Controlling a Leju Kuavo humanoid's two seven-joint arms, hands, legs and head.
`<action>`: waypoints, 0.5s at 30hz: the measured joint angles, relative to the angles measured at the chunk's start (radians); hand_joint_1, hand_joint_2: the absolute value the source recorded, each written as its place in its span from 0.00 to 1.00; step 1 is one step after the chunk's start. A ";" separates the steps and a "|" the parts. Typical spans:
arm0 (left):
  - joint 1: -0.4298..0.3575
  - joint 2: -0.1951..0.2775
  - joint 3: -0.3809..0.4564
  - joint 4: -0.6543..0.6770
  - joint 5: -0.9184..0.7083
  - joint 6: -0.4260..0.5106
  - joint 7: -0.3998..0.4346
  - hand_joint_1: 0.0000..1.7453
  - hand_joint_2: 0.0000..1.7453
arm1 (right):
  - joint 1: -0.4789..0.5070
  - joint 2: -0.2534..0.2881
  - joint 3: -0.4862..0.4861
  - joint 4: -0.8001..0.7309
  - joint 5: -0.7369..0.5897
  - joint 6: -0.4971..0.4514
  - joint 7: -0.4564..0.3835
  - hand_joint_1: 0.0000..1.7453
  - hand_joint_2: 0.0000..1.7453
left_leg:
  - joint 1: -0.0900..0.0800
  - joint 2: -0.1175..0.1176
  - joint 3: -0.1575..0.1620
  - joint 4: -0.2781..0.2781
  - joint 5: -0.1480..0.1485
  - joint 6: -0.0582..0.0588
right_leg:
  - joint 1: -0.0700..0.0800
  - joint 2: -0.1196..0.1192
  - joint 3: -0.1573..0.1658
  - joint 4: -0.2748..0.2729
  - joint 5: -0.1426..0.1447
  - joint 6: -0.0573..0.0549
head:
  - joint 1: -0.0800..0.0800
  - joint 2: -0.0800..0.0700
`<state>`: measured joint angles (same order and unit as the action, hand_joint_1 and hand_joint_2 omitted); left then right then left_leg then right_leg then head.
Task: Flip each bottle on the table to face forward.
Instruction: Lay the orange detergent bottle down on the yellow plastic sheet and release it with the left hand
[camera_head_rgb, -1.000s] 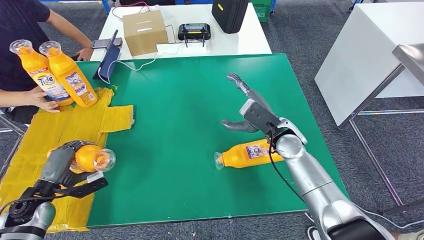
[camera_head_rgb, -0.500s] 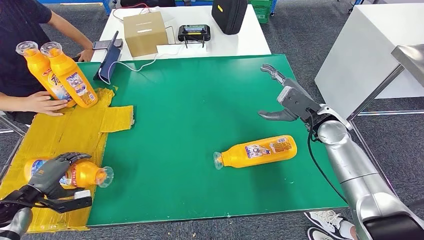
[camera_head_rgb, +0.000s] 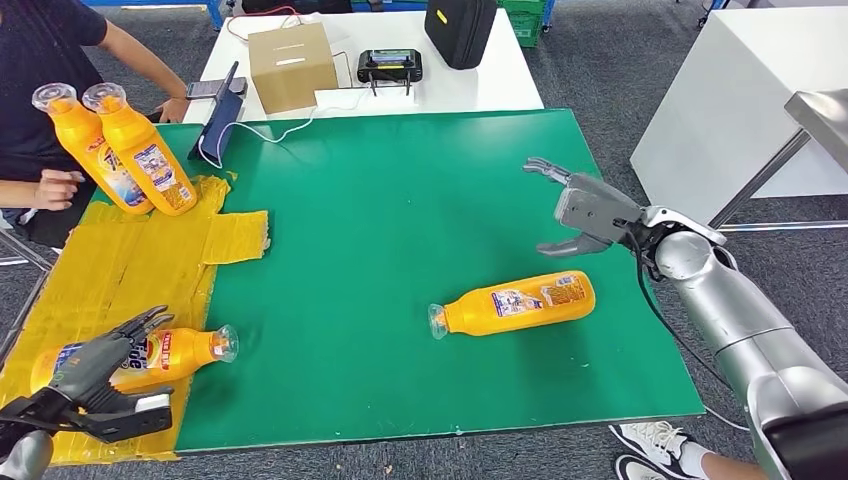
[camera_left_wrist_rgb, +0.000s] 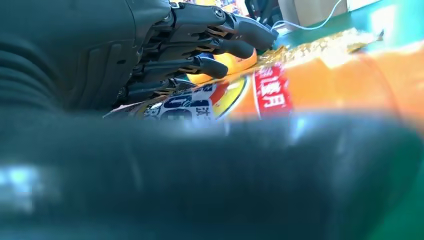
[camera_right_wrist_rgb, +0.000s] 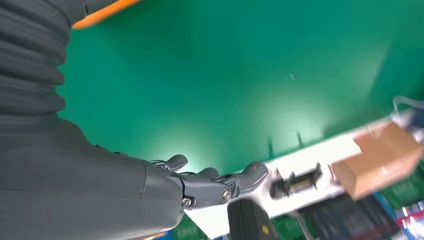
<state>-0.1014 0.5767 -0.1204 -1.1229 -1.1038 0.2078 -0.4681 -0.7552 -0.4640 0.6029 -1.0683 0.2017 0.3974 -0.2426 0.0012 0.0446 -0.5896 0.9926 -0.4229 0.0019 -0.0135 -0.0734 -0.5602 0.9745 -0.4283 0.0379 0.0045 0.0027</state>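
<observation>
Bottle on the yellow sheet: an orange detergent bottle (camera_head_rgb: 160, 352) lies on its side near the table's front left corner, cap toward the green mat, its printed label turned upward.
Left hand: the left hand (camera_head_rgb: 92, 372) rests on that bottle's base end, fingers (camera_left_wrist_rgb: 220, 47) spread over the label rather than curled round it; whether it grips or merely touches cannot be told.
Bottle on the mat: a second orange bottle (camera_head_rgb: 515, 303) lies on its side mid-table, cap toward the robot's left, a small-print panel showing.
Right hand: the right hand (camera_head_rgb: 585, 210) hovers just beyond this bottle, apart from it, fingers loose and holding nothing.
Step in hand: judged from the layout, the mat bottle looks next for turning; doing it well likely means wrapping the body near its middle and rolling it along its length until the brand label shows, since a smooth round bottle could skid on the mat.
Surface: a green mat (camera_head_rgb: 390, 190) covers most of the table, with a crumpled yellow sheet (camera_head_rgb: 120, 260) taped along its left side.
Sorted pair: two more bottles (camera_head_rgb: 125, 150) lean together at the far left, beside a person's hand (camera_head_rgb: 55, 188).
Room: beyond stand a cardboard box (camera_head_rgb: 289, 64), a tablet (camera_head_rgb: 218, 125), a black case (camera_head_rgb: 458, 28) on a white table (camera_head_rgb: 500, 80), and grey carpet.
</observation>
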 joint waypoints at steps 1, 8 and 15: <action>-0.001 -0.006 0.002 0.002 0.019 0.011 -0.011 0.00 0.00 | -0.001 -0.006 0.018 0.002 0.000 0.005 0.001 0.00 1.00 | 0.000 0.000 0.000 0.000 0.000 0.000 | 0.000 0.000 0.000 0.000 0.000 0.000 | 0.000 0.000; -0.048 -0.125 0.074 0.029 0.367 -0.038 -0.162 0.00 0.00 | -0.009 -0.041 0.137 0.018 -0.015 0.034 0.022 0.00 1.00 | 0.000 -0.002 -0.001 0.001 0.001 0.001 | 0.000 -0.002 -0.001 0.000 0.000 0.000 | 0.000 0.000; -0.135 -0.261 0.208 0.008 0.757 -0.320 -0.197 0.00 0.00 | -0.007 -0.036 0.256 0.081 -0.012 0.004 0.023 0.00 1.00 | 0.000 -0.002 -0.002 0.001 0.001 0.001 | -0.001 -0.002 -0.001 0.000 0.001 0.001 | 0.000 0.000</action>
<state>-0.2361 0.3161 0.0872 -1.1149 -0.3470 -0.1122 -0.6652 -0.7626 -0.4998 0.8593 -0.9874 0.1901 0.4009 -0.2194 0.0007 0.0425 -0.5915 0.9935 -0.4222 0.0030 -0.0140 -0.0759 -0.5612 0.9741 -0.4275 0.0388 0.0046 0.0027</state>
